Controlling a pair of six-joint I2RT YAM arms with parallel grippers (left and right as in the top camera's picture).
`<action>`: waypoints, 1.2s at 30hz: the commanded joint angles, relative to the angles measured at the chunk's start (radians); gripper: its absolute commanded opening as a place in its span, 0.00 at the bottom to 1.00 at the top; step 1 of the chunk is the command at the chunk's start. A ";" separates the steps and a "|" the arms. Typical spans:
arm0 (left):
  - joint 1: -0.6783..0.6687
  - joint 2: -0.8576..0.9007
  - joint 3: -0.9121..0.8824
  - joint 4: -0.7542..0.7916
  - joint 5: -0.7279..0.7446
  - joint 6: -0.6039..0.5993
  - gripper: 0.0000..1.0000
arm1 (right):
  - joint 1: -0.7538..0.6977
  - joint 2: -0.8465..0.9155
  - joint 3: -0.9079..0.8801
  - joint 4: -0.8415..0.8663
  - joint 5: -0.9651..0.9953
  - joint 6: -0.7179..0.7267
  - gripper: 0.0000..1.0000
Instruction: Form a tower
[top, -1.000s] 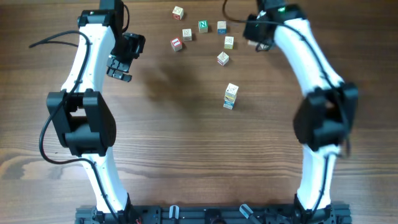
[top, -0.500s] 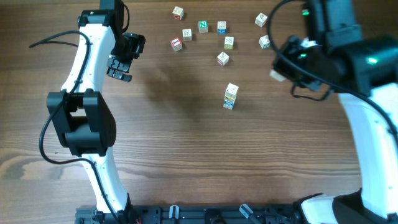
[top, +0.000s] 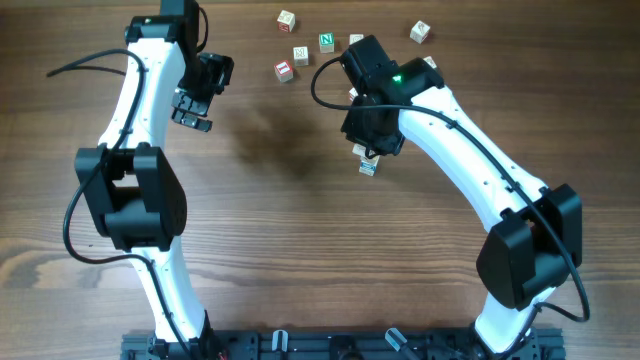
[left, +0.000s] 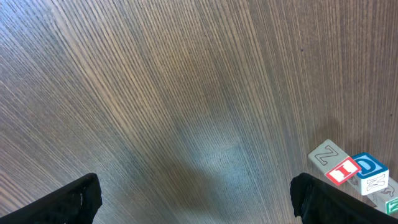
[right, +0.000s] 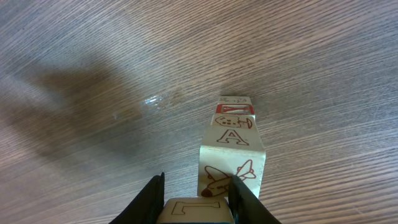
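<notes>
The brown wood-grain desk (top: 300, 250) carries two white-and-black arms. The left arm (top: 140, 110) rises from the near edge, bends at its black elbow and reaches up the left side, its wrist turned inward, well apart from every cube. The right arm (top: 460, 150) starts at the near right, folds at its elbow and stretches diagonally to the desk's middle, its wrist directly above the tower. The left gripper (left: 199, 202) hangs over bare wood with its fingers (left: 74, 199) spread as wide as they go, holding nothing. The right gripper (right: 194, 198) points downward and pinches a pale wooden letter cube (right: 193, 210) between its fingers (right: 239, 196), one on each side face. There is one tower (right: 231, 140), a narrow stack of small pale wooden alphabet cubes, standing near the middle of the desk just below and beside the held cube; whether the two touch cannot be told. Its topmost face shows a red aeroplane, the next a red A, and at least three tiers show; from overhead only its foot (top: 367, 167) peeks out under the wrist. At least seven loose cubes lie along the far edge: a green N cube (top: 326, 42), a red-faced cube (top: 284, 71), and several pale cubes (top: 287, 19) (top: 300, 55) (top: 420, 32); others may be hidden beneath the arm.
</notes>
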 joint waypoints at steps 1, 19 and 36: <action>0.003 -0.031 -0.005 0.000 -0.010 0.012 1.00 | 0.003 -0.008 0.008 -0.003 -0.001 0.004 0.13; 0.003 -0.031 -0.005 0.000 -0.010 0.012 1.00 | 0.005 -0.118 -0.077 0.051 0.203 -0.071 0.14; 0.003 -0.031 -0.005 0.000 -0.010 0.012 1.00 | 0.044 -0.117 -0.194 0.201 0.266 -0.051 0.13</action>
